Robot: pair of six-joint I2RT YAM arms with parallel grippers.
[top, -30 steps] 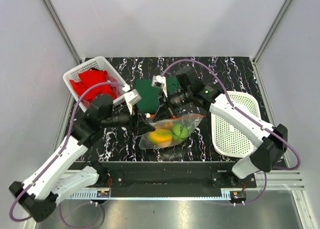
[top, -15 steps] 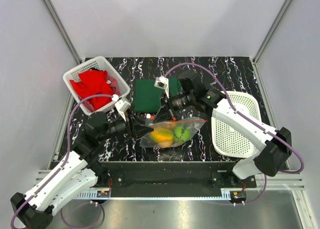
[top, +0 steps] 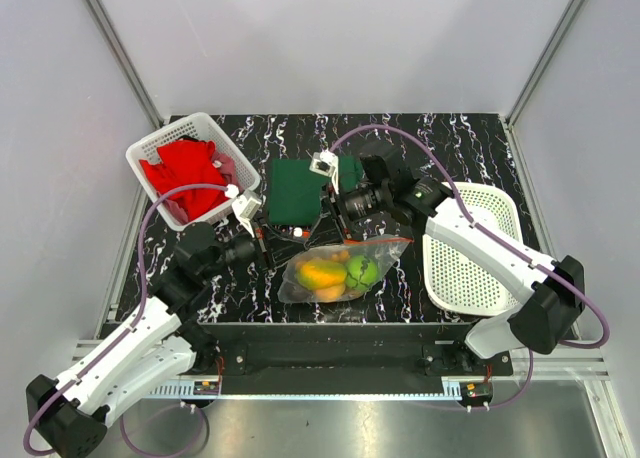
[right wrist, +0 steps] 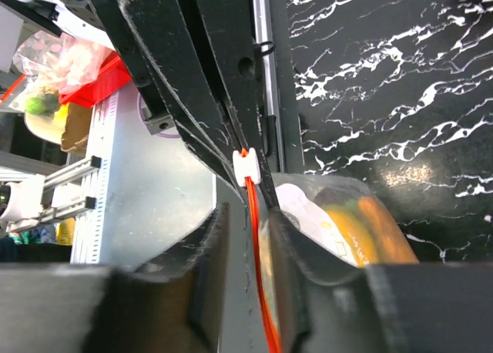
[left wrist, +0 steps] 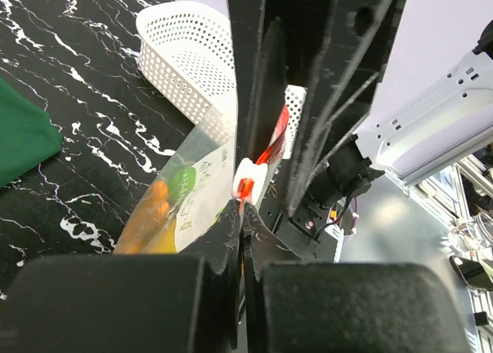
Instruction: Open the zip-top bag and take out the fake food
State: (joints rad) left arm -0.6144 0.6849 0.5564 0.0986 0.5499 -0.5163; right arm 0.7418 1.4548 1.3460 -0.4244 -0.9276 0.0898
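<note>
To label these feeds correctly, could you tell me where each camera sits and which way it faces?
Top external: above and behind the bases, looking down on the table; both arms show, left tool and right tool meeting at the zip-top bag.
Left wrist: on the left arm, facing right along its fingers, shut on the strip's end just short of the bag's white slider; white basket beyond.
Right wrist: on the right arm, facing left along its fingers, the orange zip strip between them.
Both wrist views share the slider, seen from opposite sides.

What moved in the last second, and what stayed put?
The left gripper turned a little and closed, pinching the orange-red strip of the clear crinkly zip-top bag. The right gripper, the bag and the plastic fake food inside barely moved.
</note>
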